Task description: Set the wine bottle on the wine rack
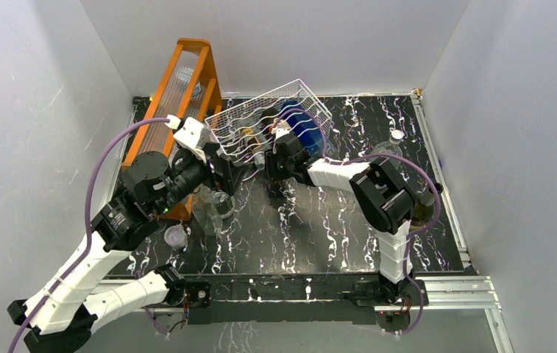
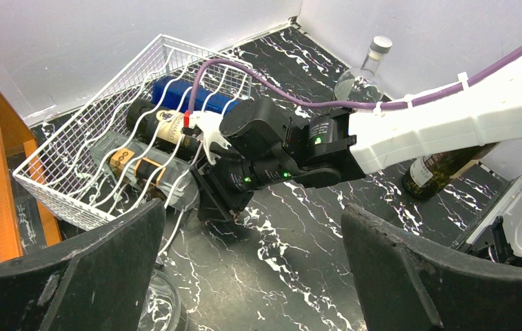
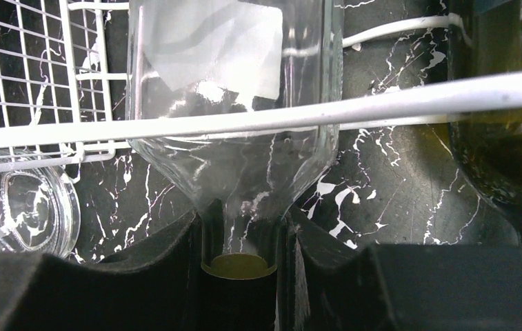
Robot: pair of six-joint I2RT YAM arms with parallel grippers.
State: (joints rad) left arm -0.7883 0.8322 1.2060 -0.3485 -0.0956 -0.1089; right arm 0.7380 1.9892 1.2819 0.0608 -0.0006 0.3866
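The right claw (image 3: 241, 231) was clamped on the neck of the clear glass wine bottle (image 3: 234, 89), which lay on its side in the white wire basket-like wine rack (image 2: 72, 155) toward the back of the black marbled counter (image 2: 299, 227). In the wrist view the bottle's long axis ran from the claw straight to 12 o'clock, body first into the rack. A white wire (image 3: 396, 103) crossed in front of its shoulder, and a dark green glass bottle (image 3: 506, 158) lay alongside at 3 o'clock. The left claw (image 2: 251, 227), fingers apart and holding nothing, hung at about 7 o'clock from the rack in the overhead view, the farther of the two. The bottle looked seated or nearly so, and the next move appeared to be a release and a retreat toward 6 o'clock along that axis.
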